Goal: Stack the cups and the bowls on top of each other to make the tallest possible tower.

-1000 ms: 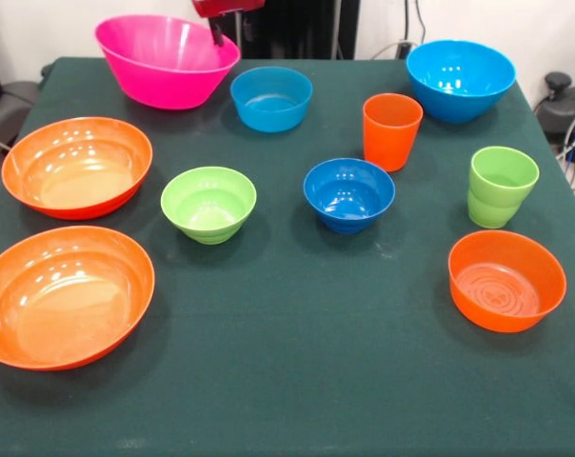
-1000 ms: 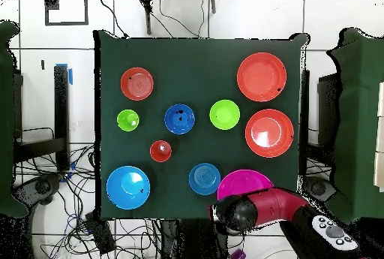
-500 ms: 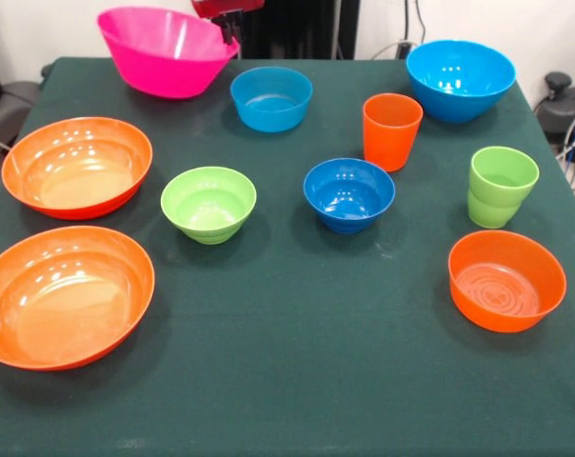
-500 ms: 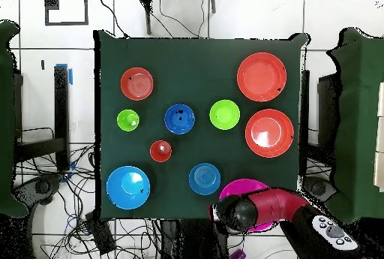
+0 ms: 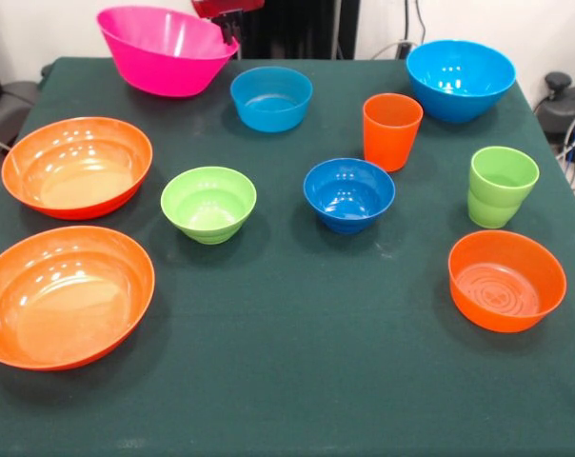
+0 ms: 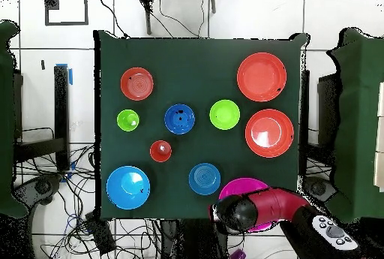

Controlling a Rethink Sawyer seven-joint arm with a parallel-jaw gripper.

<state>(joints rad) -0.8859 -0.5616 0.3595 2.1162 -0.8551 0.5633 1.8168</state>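
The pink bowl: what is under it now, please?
The pink bowl hangs tilted partly above the green table, partly past its edge over the floor. The tool is at its rim; the overhead view hides that part under the arm.

Bright, even light falls from above: the glossy bowls carry small white glints inside, clearest in the two wide orange bowls (image 5: 76, 167) and the dark blue bowl (image 5: 348, 193). Shadows on the green tabletop (image 5: 297, 362) are soft and short, hugging each base, with a fainter patch beneath the tipped pink bowl (image 5: 166, 49). In the overhead view the white floor (image 6: 247, 16) around the tabletop looks washed out, while the colours on it stay flat and saturated.
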